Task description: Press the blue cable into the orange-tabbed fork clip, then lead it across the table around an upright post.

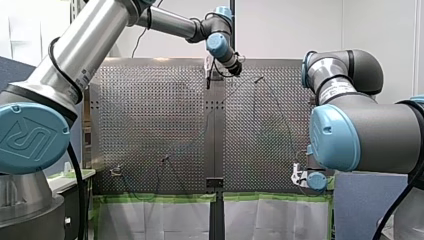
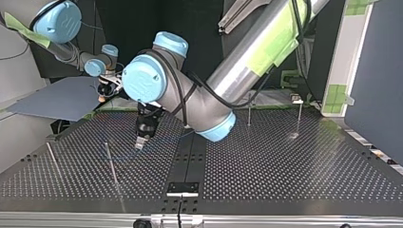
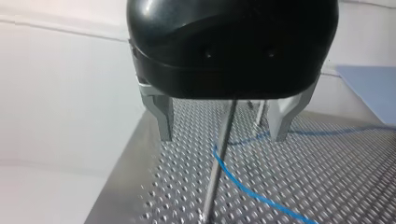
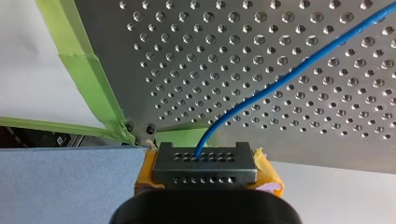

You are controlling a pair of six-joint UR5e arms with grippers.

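Closest to the front camera, my left arm (image 1: 75,55) is spanning the perforated table (image 1: 150,115) toward its far middle, while my right arm (image 1: 360,135) is hanging over the near right edge. Off that corner, a blue-grey sheet (image 4: 60,186) and strips of green tape (image 4: 88,70) are lying beside my right gripper (image 4: 205,171). Its yellow pads (image 4: 267,171) are clamping a black perforated block (image 4: 205,161). The blue cable (image 4: 280,79) is coming out of that block and stretching away over the holes. My left gripper (image 3: 222,137) is hovering low with its metal fingers (image 3: 163,119) spread apart, gripping nothing. A thin upright post (image 3: 217,172) is standing just ahead, framed between them. The cable is bending right at that post and then trailing off along the table. I am not making out the orange-tabbed fork clip in any view, so I cannot say whether the cable is seated in it. As I judge it, the danger is sitting in the loose cable. Being slack, it could ride up the post and slip over the top if my right hold pulls. My spread fingers are also hanging near enough that a careless descent could knock the post or pinch it along with the cable. No tray, bin or box is showing. Only the block is holding anything, namely the cable's end.
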